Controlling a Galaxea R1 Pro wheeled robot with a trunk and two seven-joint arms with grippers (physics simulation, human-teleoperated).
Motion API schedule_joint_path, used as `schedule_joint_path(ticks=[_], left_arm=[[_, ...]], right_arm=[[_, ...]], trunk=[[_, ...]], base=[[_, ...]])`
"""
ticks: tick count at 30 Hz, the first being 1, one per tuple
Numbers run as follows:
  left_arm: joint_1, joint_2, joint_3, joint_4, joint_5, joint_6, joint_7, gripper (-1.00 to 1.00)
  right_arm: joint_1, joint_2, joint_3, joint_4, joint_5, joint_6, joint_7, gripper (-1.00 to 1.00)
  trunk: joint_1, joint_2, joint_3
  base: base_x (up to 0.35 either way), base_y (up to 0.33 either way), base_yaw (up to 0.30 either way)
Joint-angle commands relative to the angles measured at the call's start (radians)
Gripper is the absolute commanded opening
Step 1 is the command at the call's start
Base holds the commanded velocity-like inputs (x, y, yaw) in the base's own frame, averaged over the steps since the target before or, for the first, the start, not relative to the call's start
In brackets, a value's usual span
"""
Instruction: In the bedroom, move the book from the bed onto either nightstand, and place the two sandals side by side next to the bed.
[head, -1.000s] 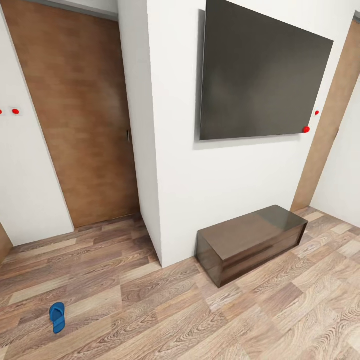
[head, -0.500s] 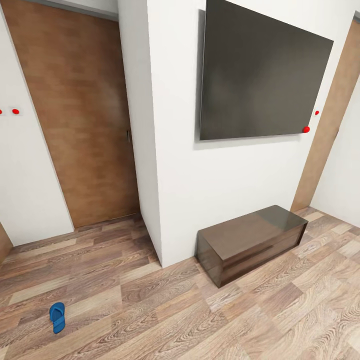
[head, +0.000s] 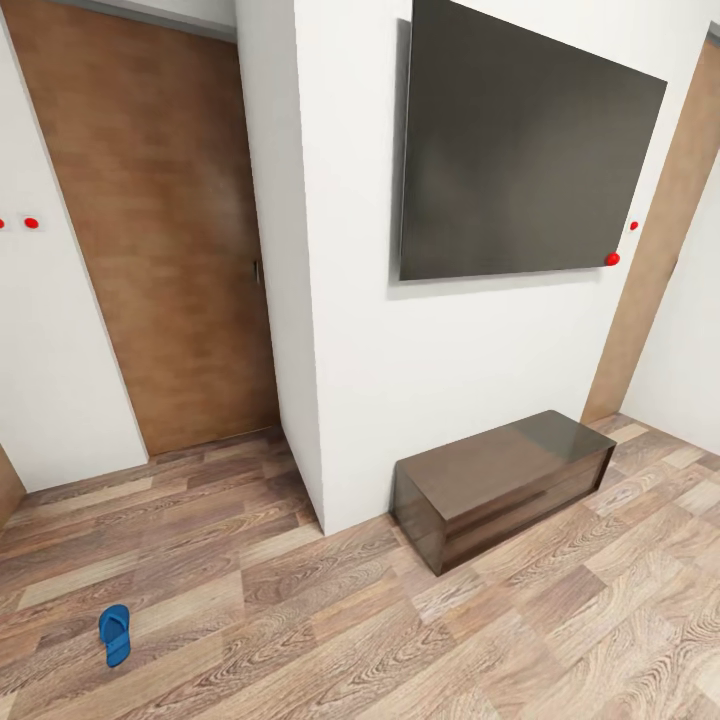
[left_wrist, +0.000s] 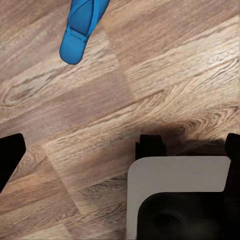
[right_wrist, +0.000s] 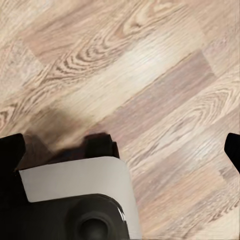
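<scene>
No change across the last second, base parked, search not begun; one sandal (head: 115, 633) flat on floor (head: 300, 620) at 7 o'clock, same or another under left gripper (left_wrist: 120, 150), whose tips sit wide apart, empty. Right gripper (right_wrist: 122, 145) likewise spread, empty. Open floor ahead; wall corner (head: 322, 520) and bench (head: 500, 485) at 1 o'clock, door (head: 160, 230) at 11; bed, book unseen.

A bright blue sandal (left_wrist: 81, 27) lies flat on the wood-plank floor (left_wrist: 150, 85), partly cut off at the frame's edge. Nearer the camera sit a white and black piece of the robot (left_wrist: 180, 197) and its dark shadow on the planks.
</scene>
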Motion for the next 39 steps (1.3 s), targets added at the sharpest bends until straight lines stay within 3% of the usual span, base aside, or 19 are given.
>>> schedule_joint_path(ticks=[1,3,6,11,21,26,31,39], left_arm=[[-0.009,0.0,0.0,-0.003,0.0,0.024,-0.002,1.0],[-0.041,0.001,-0.001,-0.003,0.0,0.065,-0.002,1.0],[-0.075,-0.003,-0.001,0.0,0.001,0.093,-0.006,1.0],[-0.095,-0.009,-0.005,0.003,0.0,0.103,-0.043,1.0],[-0.101,-0.012,-0.014,-0.024,-0.005,0.102,-0.076,1.0],[-0.101,-0.014,-0.043,-0.027,-0.005,0.1,-0.079,1.0],[-0.101,-0.018,-0.073,-0.027,-0.006,0.097,-0.079,1.0],[-0.101,-0.021,-0.089,-0.028,-0.007,0.098,-0.078,1.0]], right_arm=[[-0.016,0.004,0.0,-0.005,-0.037,0.032,-0.005,1.0],[-0.053,0.011,0.0,-0.009,-0.11,0.097,-0.006,1.0],[-0.085,0.012,0.0,-0.016,-0.177,0.15,-0.007,1.0],[-0.109,0.012,-0.001,-0.027,-0.219,0.178,-0.004,1.0],[-0.117,0.021,-0.005,-0.027,-0.234,0.174,-0.005,1.0],[-0.118,0.022,-0.015,-0.017,-0.233,0.151,-0.007,1.0],[-0.118,0.022,-0.03,0.042,-0.233,0.08,-0.006,1.0],[-0.118,0.022,-0.037,0.12,-0.235,-0.013,-0.004,1.0]], trunk=[[0.0,-0.001,-0.001],[0.0,-0.001,-0.001],[0.0,-0.001,-0.001],[0.0,-0.001,-0.001],[0.0,-0.001,-0.001],[0.0,-0.001,-0.001],[0.0,-0.001,-0.001],[0.0,-0.001,-0.001]], base=[[0.0,0.0,0.0],[0.0,0.0,0.0],[0.0,0.0,0.0],[0.0,0.0,0.0],[0.0,0.0,0.0],[0.0,0.0,0.0],[0.0,0.027,0.0],[0.0,0.105,0.0]])
